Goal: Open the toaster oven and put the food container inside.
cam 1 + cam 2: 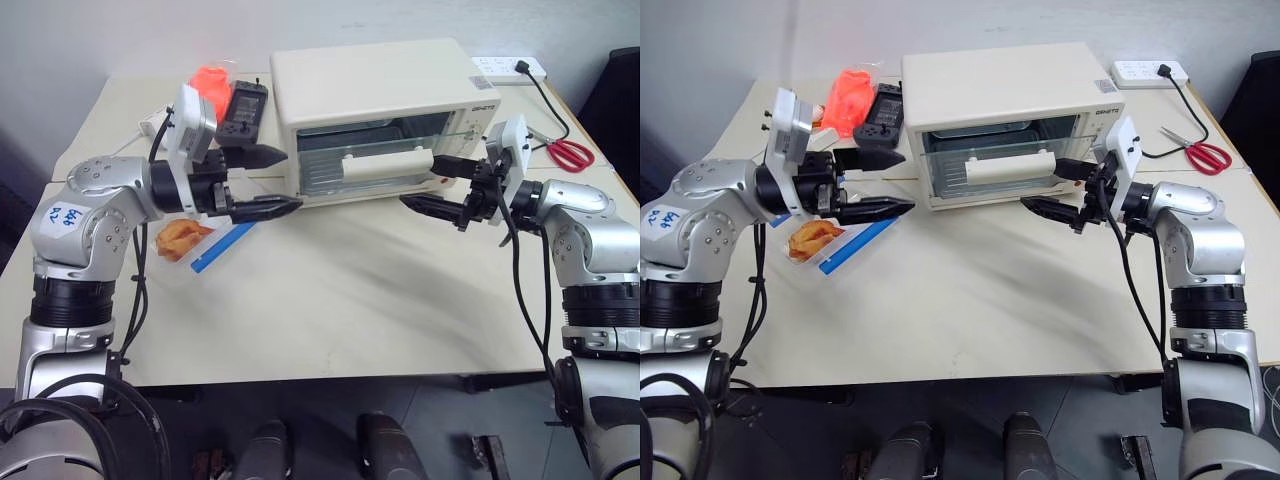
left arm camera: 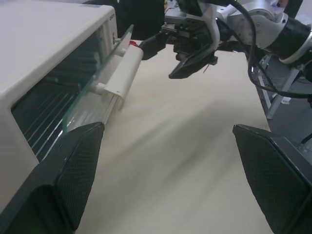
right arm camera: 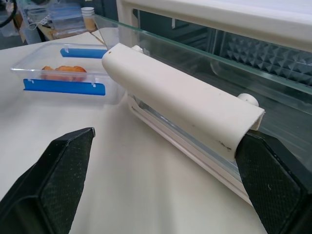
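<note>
The cream-white toaster oven stands at the back middle of the table. Its glass door leans slightly out at the top, ajar, with the cream bar handle across it. My left gripper is open and empty, level, just off the oven's left front corner. My right gripper is open too, at the right end of the handle; one finger lies beside the handle's end, the other lower over the table. The food container, clear with blue clips and orange-brown food, lies on the table below my left forearm.
An orange bag and a black handheld device lie left of the oven. A power strip with a black cable and red scissors sit at the back right. Bare tabletop stretches in front of the oven.
</note>
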Robot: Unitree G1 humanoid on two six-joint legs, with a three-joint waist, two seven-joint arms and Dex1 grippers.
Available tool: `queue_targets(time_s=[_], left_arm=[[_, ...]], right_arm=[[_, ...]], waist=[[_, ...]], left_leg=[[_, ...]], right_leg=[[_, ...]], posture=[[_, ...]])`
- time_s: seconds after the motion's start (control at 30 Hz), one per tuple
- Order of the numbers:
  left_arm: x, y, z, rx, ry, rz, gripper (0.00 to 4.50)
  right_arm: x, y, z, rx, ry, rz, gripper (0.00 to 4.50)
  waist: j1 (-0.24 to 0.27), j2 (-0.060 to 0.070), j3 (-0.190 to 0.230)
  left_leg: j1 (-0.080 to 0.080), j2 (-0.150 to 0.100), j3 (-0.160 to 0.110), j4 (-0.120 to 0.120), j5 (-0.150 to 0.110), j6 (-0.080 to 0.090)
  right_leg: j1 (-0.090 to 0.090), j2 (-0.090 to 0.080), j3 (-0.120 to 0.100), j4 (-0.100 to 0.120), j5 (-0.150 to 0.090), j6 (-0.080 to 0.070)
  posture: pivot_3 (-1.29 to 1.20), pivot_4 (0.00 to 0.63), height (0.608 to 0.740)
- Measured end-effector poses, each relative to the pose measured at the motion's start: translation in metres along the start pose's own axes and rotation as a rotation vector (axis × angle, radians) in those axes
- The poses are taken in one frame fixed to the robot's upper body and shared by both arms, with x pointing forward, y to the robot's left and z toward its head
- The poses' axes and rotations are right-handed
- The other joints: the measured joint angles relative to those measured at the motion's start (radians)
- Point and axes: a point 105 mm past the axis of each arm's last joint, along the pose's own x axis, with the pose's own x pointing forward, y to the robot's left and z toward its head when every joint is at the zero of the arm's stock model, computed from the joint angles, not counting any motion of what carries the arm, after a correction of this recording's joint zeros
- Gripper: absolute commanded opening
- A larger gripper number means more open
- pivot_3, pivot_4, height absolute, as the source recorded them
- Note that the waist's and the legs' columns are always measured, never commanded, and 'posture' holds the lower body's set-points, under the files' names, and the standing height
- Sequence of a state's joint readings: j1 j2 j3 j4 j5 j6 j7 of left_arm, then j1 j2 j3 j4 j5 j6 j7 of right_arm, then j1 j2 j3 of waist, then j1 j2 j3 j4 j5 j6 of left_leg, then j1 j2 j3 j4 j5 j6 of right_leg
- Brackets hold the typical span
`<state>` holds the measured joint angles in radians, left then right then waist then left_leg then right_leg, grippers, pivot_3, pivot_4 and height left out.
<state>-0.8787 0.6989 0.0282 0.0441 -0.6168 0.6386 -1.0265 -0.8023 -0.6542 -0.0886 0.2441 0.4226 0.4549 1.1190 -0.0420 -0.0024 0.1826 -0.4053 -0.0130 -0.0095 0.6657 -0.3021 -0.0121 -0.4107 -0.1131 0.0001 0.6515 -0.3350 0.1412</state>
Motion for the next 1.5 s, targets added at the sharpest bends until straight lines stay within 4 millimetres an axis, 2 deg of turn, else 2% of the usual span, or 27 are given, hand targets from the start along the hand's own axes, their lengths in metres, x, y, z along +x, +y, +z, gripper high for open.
queue_targets(time_s=[0.23, 0.33, 0.43, 0.6, 0.77, 0.93, 1.07, 1.2, 1.3, 1.37, 1.43, 1.5], left_arm=[[0.011, 0.028, 0.025, 0.051, -0.086, 0.074, 1.79], [0.018, 0.039, 0.023, 0.106, -0.061, 0.106, 0.95], [0.027, 0.045, 0.010, 0.156, -0.006, 0.108, 0.02], [0.042, 0.049, -0.016, 0.265, 0.115, 0.088, 0.02], [0.057, 0.051, -0.022, 0.382, 0.164, 0.084, 0.02], [0.067, 0.047, -0.028, 0.388, 0.153, 0.058, 0.02], [0.072, 0.044, -0.028, 0.380, 0.138, 0.046, 0.02], [0.074, 0.042, -0.029, 0.367, 0.127, 0.038, 0.02], [0.078, 0.037, -0.035, 0.343, 0.122, 0.014, 0.02], [0.081, 0.029, -0.043, 0.329, 0.118, -0.009, 0.02], [0.084, 0.019, -0.058, 0.299, 0.127, -0.036, 0.02], [0.089, 0.009, -0.071, 0.277, 0.146, -0.069, 0.02]], right_arm=[[-0.001, 0.008, -0.014, 0.010, 0.017, -0.020, 4.50], [-0.001, 0.008, -0.014, 0.007, 0.016, -0.037, 4.50], [-0.001, 0.009, -0.015, 0.007, 0.013, -0.051, 4.50], [-0.003, 0.009, -0.016, 0.027, 0.001, -0.073, 4.50], [-0.004, 0.009, -0.014, 0.029, -0.008, -0.085, 4.50], [-0.010, 0.010, -0.022, 0.048, 0.012, -0.109, 4.50], [-0.044, 0.001, -0.035, 0.044, 0.100, -0.203, 4.50], [-0.077, -0.003, -0.034, 0.042, 0.152, -0.278, 4.50], [-0.097, 0.006, -0.031, 0.052, 0.186, -0.276, 4.50], [-0.113, 0.021, -0.029, 0.078, 0.221, -0.246, 4.50], [-0.126, 0.033, -0.019, 0.080, 0.237, -0.231, 4.50], [-0.131, 0.041, -0.007, 0.060, 0.230, -0.227, 4.50]], waist=[[0.001, 0.000, 0.000], [0.005, 0.000, 0.000], [0.007, 0.000, 0.000], [0.012, 0.000, 0.000], [0.014, -0.001, 0.000], [0.015, -0.001, 0.001], [0.027, -0.002, 0.001], [0.040, -0.002, 0.001], [0.043, -0.002, 0.001], [0.046, -0.002, 0.001], [0.052, -0.002, 0.001], [0.052, -0.003, 0.002]], left_leg=[[0.000, -0.001, 0.000, 0.001, 0.000, 0.000], [0.000, -0.001, 0.000, 0.002, 0.000, 0.000], [0.000, -0.001, 0.000, 0.001, 0.000, 0.000], [0.000, -0.002, 0.001, 0.002, 0.000, 0.000], [0.000, -0.002, 0.001, 0.001, 0.000, 0.001], [-0.001, -0.003, 0.000, 0.002, 0.000, 0.001], [-0.001, -0.005, -0.001, 0.003, 0.000, 0.003], [-0.001, -0.005, 0.000, 0.003, 0.000, 0.004], [-0.001, -0.005, 0.000, 0.004, 0.000, 0.004], [-0.001, -0.005, -0.001, 0.004, 0.000, 0.004], [-0.001, -0.005, -0.001, 0.005, 0.000, 0.004], [-0.001, -0.005, 0.000, 0.007, -0.001, 0.005]], right_leg=[[0.000, 0.000, 0.000, 0.001, 0.000, 0.000], [0.000, -0.001, 0.000, 0.001, 0.000, 0.000], [0.000, -0.001, 0.000, 0.001, 0.000, 0.000], [0.000, -0.001, 0.000, 0.001, 0.000, 0.000], [0.000, -0.001, 0.000, 0.001, 0.000, 0.000], [0.000, -0.002, 0.000, 0.002, 0.000, 0.000], [0.000, -0.003, 0.000, 0.002, 0.000, 0.001], [0.000, -0.003, 0.001, 0.002, 0.001, 0.001], [0.001, -0.003, 0.001, 0.002, 0.001, 0.001], [0.001, -0.003, 0.001, 0.002, 0.001, 0.001], [0.002, -0.003, 0.001, 0.002, 0.001, 0.001], [0.003, -0.003, 0.001, 0.001, 0.001, 0.002]], posture=[[0.00, 0.150, 0.740], [0.00, 0.150, 0.740], [0.00, 0.150, 0.740], [0.00, 0.150, 0.740], [0.00, 0.150, 0.740], [0.00, 0.150, 0.740], [0.00, 0.150, 0.740], [0.00, 0.150, 0.740], [0.00, 0.150, 0.740], [0.00, 0.150, 0.740], [0.00, 0.150, 0.740], [0.00, 0.150, 0.740]])
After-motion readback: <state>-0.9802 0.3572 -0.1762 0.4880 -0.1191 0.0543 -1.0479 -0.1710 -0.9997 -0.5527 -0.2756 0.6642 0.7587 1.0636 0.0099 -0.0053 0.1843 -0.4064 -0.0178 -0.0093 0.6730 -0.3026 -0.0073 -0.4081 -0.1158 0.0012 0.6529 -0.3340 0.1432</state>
